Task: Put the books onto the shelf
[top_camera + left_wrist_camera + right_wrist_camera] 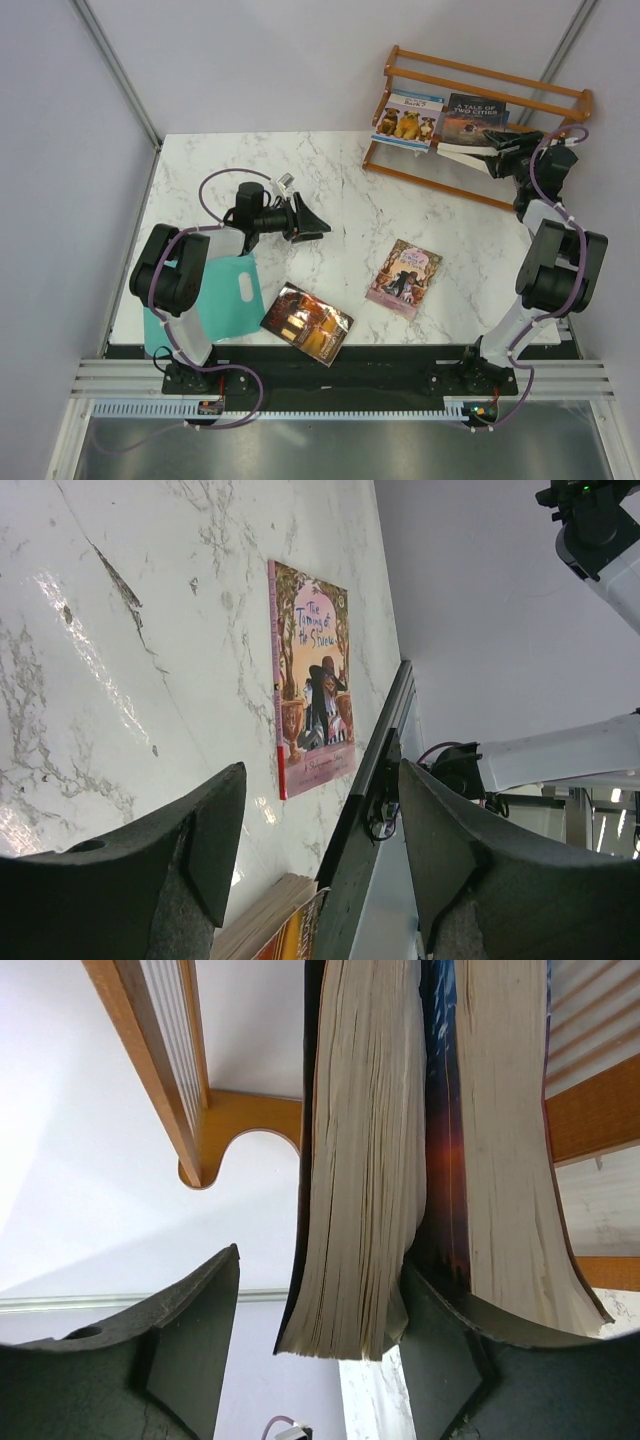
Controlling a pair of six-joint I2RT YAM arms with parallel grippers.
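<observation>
Books (pixel 472 122) lean on shelf (pixel 582 103) by right gripper (pixel 490 152).

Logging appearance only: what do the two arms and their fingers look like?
The left arm and right arm match: white links between bulky black joint housings. A purple cable loops along each. The fingers are dark grey, wedge-shaped and matte.

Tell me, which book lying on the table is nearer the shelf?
The pink-purple book, right of centre; the dark red-brown book lies by the near edge of the table, farther from the shelf.
</observation>
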